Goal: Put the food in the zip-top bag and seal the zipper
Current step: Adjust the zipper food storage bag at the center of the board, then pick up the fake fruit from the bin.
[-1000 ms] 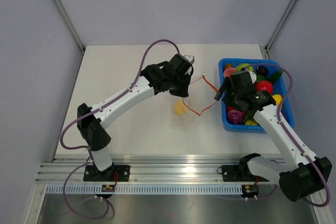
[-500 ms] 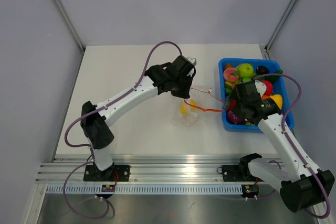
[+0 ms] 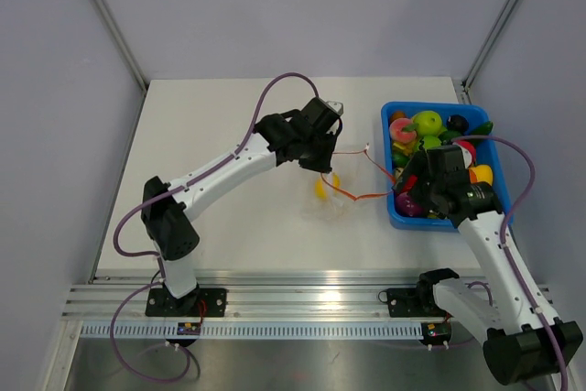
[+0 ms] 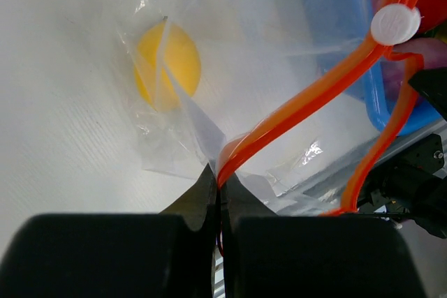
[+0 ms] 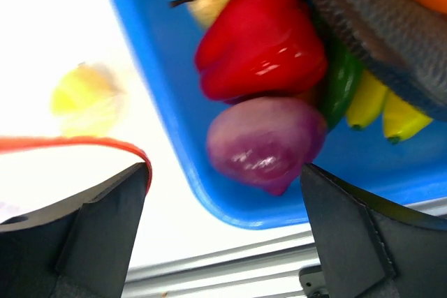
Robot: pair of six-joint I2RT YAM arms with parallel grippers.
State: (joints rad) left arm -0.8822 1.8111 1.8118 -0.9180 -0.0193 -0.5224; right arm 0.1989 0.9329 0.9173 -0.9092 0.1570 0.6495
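The clear zip-top bag (image 3: 330,203) lies mid-table with a yellow food piece (image 3: 320,187) inside it. My left gripper (image 3: 322,165) is shut on the bag's mouth at one end of the orange-red zipper (image 3: 357,196). In the left wrist view, the left gripper (image 4: 221,172) pinches the zipper (image 4: 314,94), and the yellow food (image 4: 167,64) shows through the plastic. My right gripper (image 3: 406,192) is open and empty above a purple food piece (image 5: 265,143) in the blue bin (image 5: 174,137). The zipper's other end (image 5: 77,144) hangs against the right gripper's left finger (image 5: 105,221).
The blue bin (image 3: 385,125) at the right holds several food pieces, including a red pepper (image 5: 262,36), a green fruit (image 3: 427,121) and yellow ones (image 5: 401,120). A white slider tab (image 4: 395,24) sits on the zipper. The aluminium rail (image 3: 302,304) runs along the near edge.
My right gripper has moved a little toward me and to the right, to the near left corner of the bin. The zipper's loop has dropped lower. My left gripper has barely moved.
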